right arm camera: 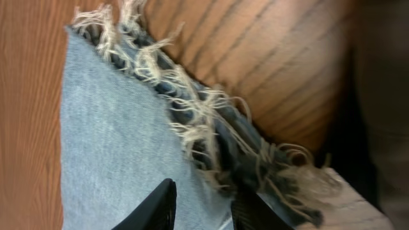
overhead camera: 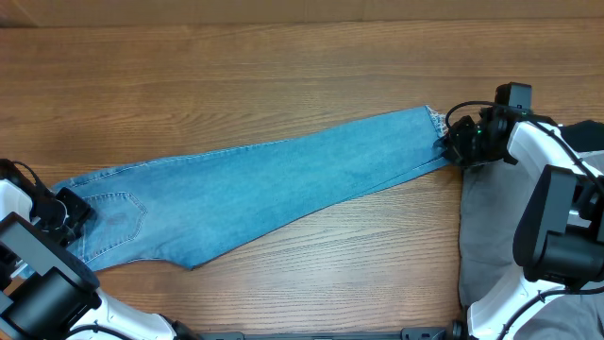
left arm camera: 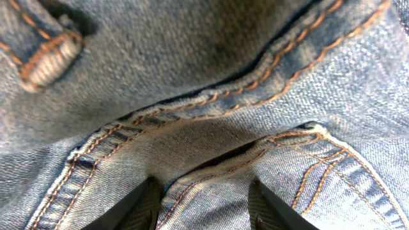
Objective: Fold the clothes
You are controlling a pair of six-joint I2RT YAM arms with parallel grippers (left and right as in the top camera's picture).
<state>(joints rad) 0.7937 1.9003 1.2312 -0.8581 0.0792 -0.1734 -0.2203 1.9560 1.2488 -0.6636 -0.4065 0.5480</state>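
The light blue jeans (overhead camera: 283, 179) lie stretched out flat across the wooden table, waist at the left and frayed ankle hem (overhead camera: 435, 119) at the right. My left gripper (overhead camera: 74, 210) sits at the waist beside a stitched back pocket (overhead camera: 118, 212). In the left wrist view its fingers straddle a fold of seamed denim (left arm camera: 204, 147), not shut on it (left arm camera: 204, 195). My right gripper (overhead camera: 451, 146) is at the ankle end, and its fingers (right arm camera: 203, 195) are closing on the frayed hem (right arm camera: 211, 128).
Grey trousers (overhead camera: 491, 227) lie on the table at the right, under and beside the right arm. Something dark (overhead camera: 590, 137) shows at the far right edge. Bare wood (overhead camera: 283, 66) runs along the back of the table.
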